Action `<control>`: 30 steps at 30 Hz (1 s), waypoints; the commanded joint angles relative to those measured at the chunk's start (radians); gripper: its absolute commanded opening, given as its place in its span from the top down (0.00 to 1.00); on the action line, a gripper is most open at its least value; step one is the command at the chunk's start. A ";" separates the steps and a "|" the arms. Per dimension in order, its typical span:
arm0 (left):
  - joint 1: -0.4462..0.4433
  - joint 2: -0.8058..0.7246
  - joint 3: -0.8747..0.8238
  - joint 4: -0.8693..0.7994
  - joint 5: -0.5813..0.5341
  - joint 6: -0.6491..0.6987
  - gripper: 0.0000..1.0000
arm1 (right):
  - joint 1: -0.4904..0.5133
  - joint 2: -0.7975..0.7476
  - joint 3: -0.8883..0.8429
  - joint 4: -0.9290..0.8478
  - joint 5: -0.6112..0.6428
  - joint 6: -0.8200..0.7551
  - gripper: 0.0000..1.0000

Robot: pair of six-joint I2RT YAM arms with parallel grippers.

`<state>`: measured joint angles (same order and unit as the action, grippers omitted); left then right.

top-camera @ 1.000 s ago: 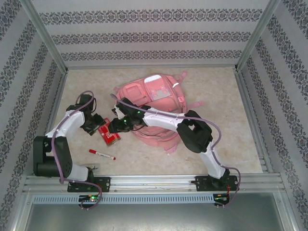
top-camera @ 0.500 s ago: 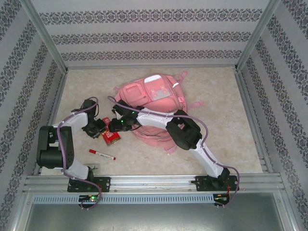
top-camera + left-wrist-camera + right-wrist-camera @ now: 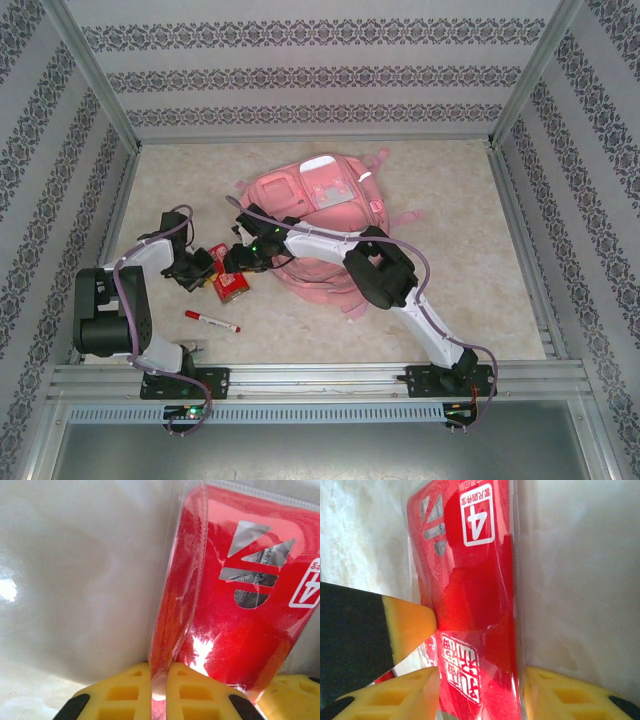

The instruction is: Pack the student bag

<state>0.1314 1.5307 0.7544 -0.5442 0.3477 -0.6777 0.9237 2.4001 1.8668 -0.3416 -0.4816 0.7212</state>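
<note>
1. Pinching an edge of the red packet (image 3: 240,630) beside the student bag (image 3: 320,200) — flat on the table (image 3: 450,300) — the left claw (image 3: 159,695) may lose the slick film.
2. Half-open astride it, the right claw (image 3: 480,685) could snag it.

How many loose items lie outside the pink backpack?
3: a red packet beside the backpack, pinched by the left gripper; a red marker free on the table; a small clear item near the left arm's base. Others may be hidden.
</note>
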 commanded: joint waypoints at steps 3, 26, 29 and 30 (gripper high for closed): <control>0.019 0.082 -0.064 -0.009 -0.111 0.032 1.00 | 0.009 -0.036 0.035 -0.020 0.159 -0.072 0.51; 0.036 0.095 -0.063 -0.003 -0.082 0.047 1.00 | 0.063 0.114 0.178 -0.024 -0.129 -0.013 0.62; 0.036 0.096 -0.058 0.007 -0.029 0.054 1.00 | 0.056 0.097 0.164 0.041 -0.196 0.038 0.67; 0.036 0.095 -0.058 0.016 -0.006 0.053 1.00 | 0.054 0.093 0.160 0.059 -0.213 0.051 0.68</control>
<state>0.1593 1.5394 0.7547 -0.5453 0.3939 -0.6502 0.9325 2.4844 2.0197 -0.4084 -0.4652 0.7090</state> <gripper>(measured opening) 0.051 0.326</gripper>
